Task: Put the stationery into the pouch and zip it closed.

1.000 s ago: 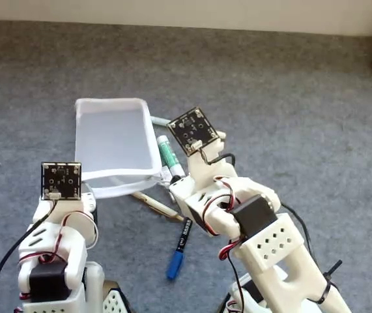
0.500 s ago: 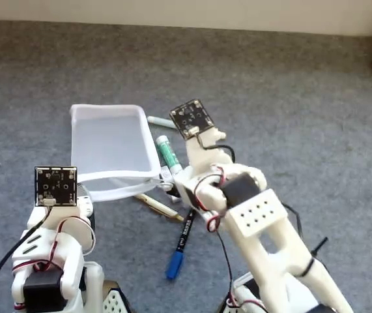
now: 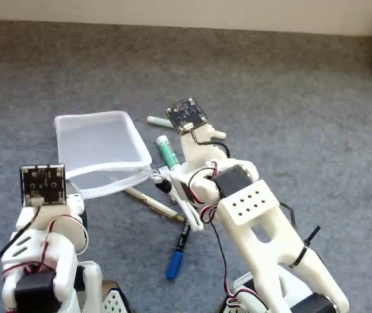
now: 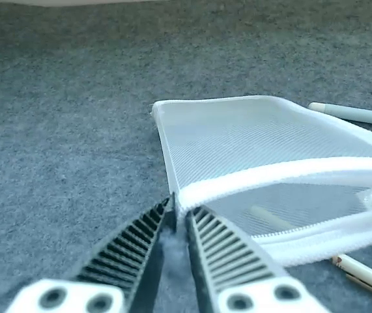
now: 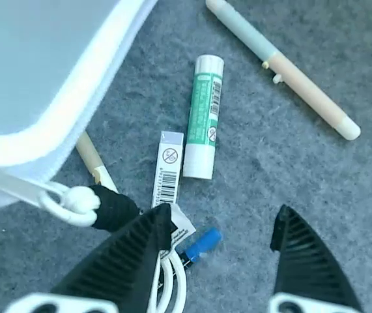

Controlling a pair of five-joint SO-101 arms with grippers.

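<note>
Two tools over the table [image 3: 316,98]. Left tool [image 4: 176,214]: jaws together, clamped on a corner of the pouch [image 4: 251,140] rim, mouth gaping. Right tool [image 5: 223,222]: jaws apart, hovering just beside the pouch above a green stick [image 5: 203,117]. Pale pen [image 5: 280,68] near the stick, apart from it. Beige pen [image 5: 91,156] partly under the pouch rim. Blue-capped pen [image 3: 182,240] on the table, near the beige pen's end.

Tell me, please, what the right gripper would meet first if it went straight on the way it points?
Probably the green glue stick on the carpet, just ahead of the open right gripper, though depth is unclear.
</note>
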